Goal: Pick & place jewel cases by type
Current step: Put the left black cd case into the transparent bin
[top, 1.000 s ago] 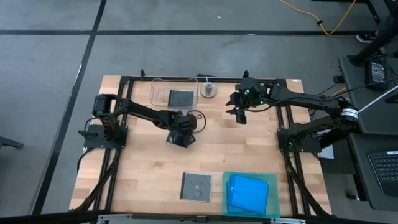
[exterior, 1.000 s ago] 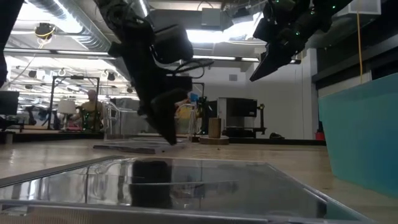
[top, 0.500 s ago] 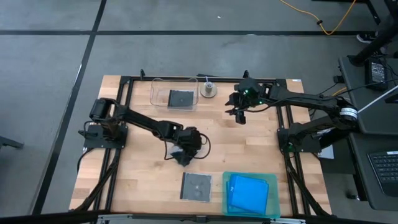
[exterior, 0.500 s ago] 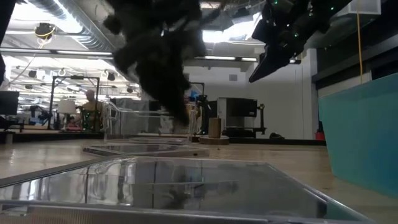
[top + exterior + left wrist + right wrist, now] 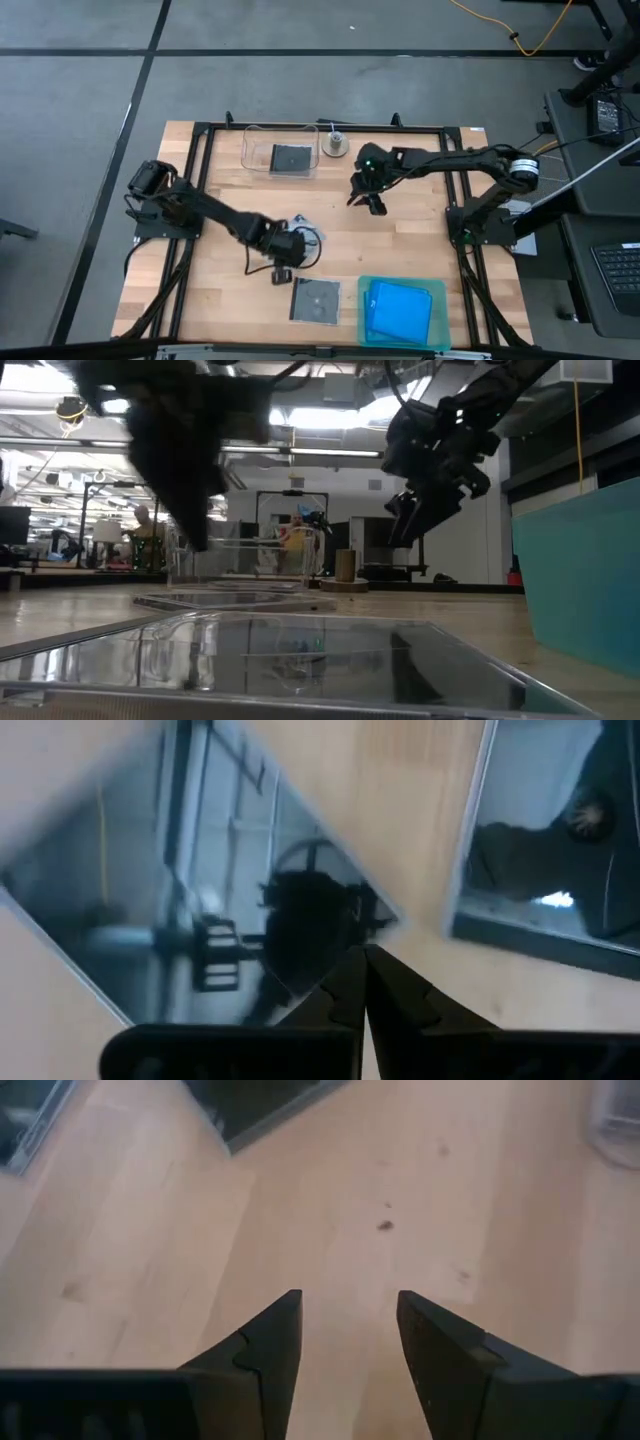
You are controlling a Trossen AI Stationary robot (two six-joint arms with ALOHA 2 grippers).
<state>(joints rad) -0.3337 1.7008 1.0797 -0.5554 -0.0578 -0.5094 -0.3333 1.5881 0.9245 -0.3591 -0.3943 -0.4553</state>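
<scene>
Wooden tabletop (image 5: 400,250) is carrying a grey-black jewel case (image 5: 315,299) at six o'clock, beside the teal tray (image 5: 437,318) stacked with blue jewel cases (image 5: 400,308). Left gripper (image 5: 282,272), fingers pressed together and gripping nothing, is hovering just above that case; judging by this, another pickup is starting and needs opening first. Right gripper (image 5: 371,203) is moving down near centre, fingers parted and empty. One grey case (image 5: 291,158) is lying in the clear tub (image 5: 250,150) at twelve o'clock.
</scene>
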